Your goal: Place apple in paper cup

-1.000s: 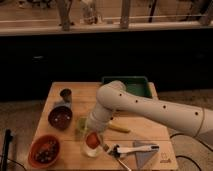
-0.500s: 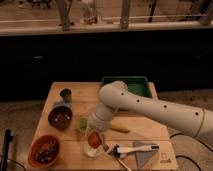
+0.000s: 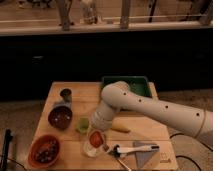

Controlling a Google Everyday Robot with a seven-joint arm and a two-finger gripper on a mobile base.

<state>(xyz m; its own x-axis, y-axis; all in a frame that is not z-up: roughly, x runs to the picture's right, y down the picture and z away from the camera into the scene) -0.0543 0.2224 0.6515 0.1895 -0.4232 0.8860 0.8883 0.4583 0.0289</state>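
Observation:
The apple [image 3: 96, 138] is small, round and red-orange. It sits at the mouth of the white paper cup [image 3: 90, 149] near the table's front edge. My gripper [image 3: 97, 131] is at the end of the white arm [image 3: 145, 107], directly over the apple and the cup. The wrist hides most of it. I cannot tell whether the apple rests in the cup or hangs just above it.
A small green cup [image 3: 82, 125] stands just left of the paper cup. A dark bowl [image 3: 60, 116], a dark grey metal cup [image 3: 65, 94] and an orange bowl [image 3: 44, 150] are at the left. A green tray [image 3: 136, 84] is behind, a yellow corn-like item [image 3: 120, 128] and a white-handled tool [image 3: 131, 148] at the right.

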